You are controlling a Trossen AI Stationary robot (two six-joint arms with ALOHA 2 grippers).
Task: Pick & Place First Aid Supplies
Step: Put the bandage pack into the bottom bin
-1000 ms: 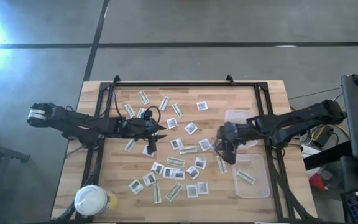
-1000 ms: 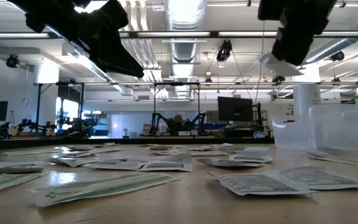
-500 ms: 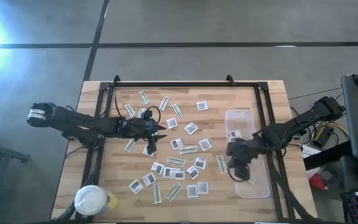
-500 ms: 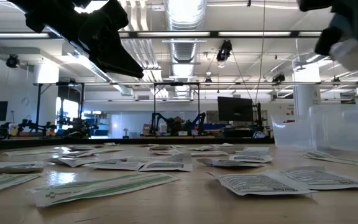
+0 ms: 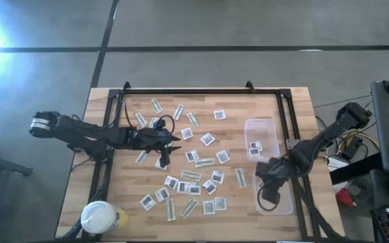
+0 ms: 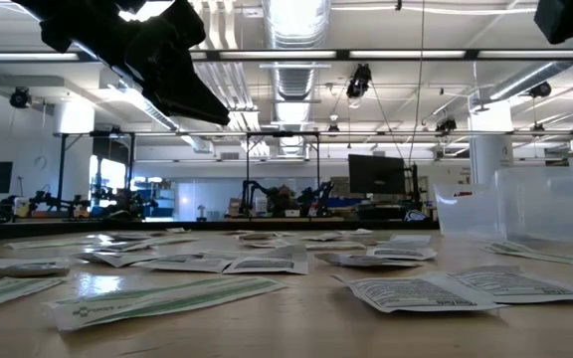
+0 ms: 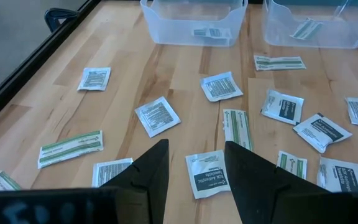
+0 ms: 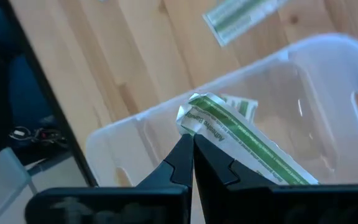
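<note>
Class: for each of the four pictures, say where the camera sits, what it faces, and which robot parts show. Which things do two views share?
High: overhead, looking down on both arms, packets and wooden table.
Low: table height, facing the room; the left arm's gripper hangs above.
Left wrist: behind the open left gripper, facing two clear tubs.
Right wrist: behind the right gripper, shut on a green strip over a tub.
Shared: both wrist views and the high view show tubs.

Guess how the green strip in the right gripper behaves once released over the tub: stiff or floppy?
Probably floppy: the green strip looks crumpled where the right gripper pinches it over the clear tub. Likely very light, so it may flutter rather than drop straight. Being flat, it should not roll once it lands. The left gripper hangs open over the scattered packets.
</note>
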